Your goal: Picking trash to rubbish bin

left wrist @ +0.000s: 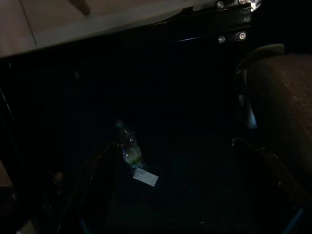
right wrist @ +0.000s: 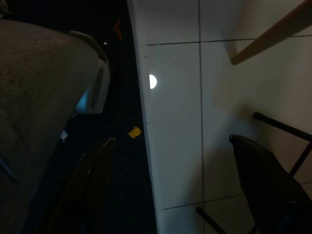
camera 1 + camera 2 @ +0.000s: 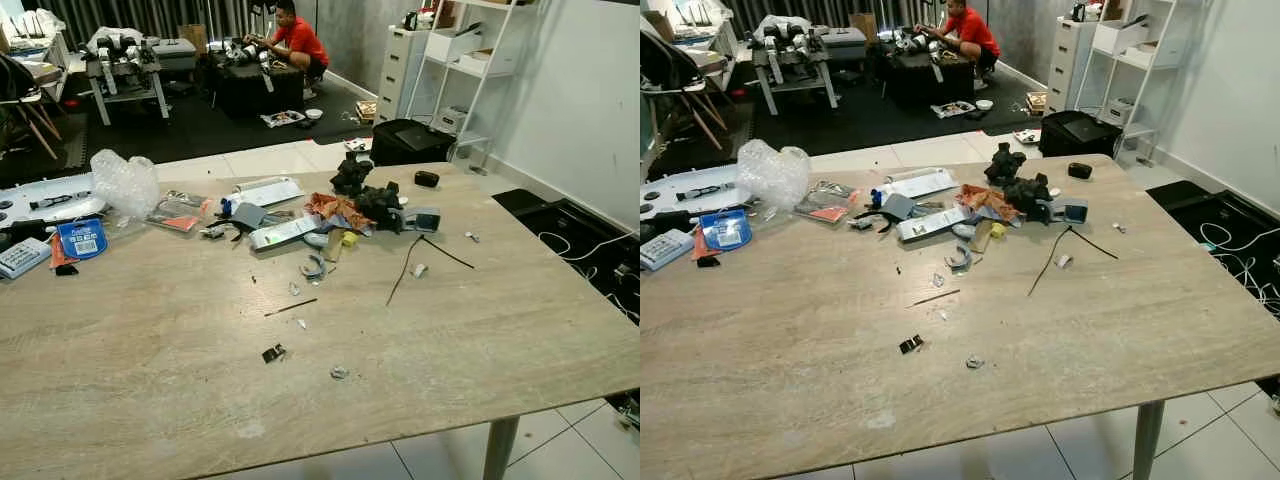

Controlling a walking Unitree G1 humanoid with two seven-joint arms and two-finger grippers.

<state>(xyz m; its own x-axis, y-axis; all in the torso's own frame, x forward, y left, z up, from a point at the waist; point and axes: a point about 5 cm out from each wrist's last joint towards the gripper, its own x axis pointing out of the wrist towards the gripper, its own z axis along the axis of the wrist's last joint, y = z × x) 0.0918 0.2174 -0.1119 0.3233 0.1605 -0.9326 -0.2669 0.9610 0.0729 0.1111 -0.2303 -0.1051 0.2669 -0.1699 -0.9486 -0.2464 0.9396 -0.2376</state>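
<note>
A: On the surface (image 3: 150, 360), taking the orange rag (image 3: 335, 208) in the middle heap as the mark and reading left to right: well to its left a crumpled clear plastic bag (image 3: 122, 182); nearer, still left of it, a white torn packet (image 3: 283, 232); just right of it a dark crumpled wad (image 3: 378, 205); in front of it, toward the near edge, small scraps such as a black clip (image 3: 272, 353) and a grey crumb (image 3: 339, 372).

B: How will they handle?

A: My guess is all light; the bag soft, slippery and springy, so pinch a bunched fold rather than the smooth side; the packet thin and flat, best taken by a raised edge; the tiny scraps fiddly against the flat top.

B: And the hands relative to the rag?

A: Both hang low, below the surface and well apart from it; the left hand (image 1: 170, 190) looks down into shadow, fingers spread and empty, a clear bottle (image 1: 129, 148) on the dark floor beneath it, trash too perhaps; the right hand (image 2: 180, 185) is likewise spread and empty over white floor tiles (image 2: 175, 122), a yellow scrap (image 2: 134, 132) on the dark mat below.

B: A bin?

A: None I can make out.
</note>
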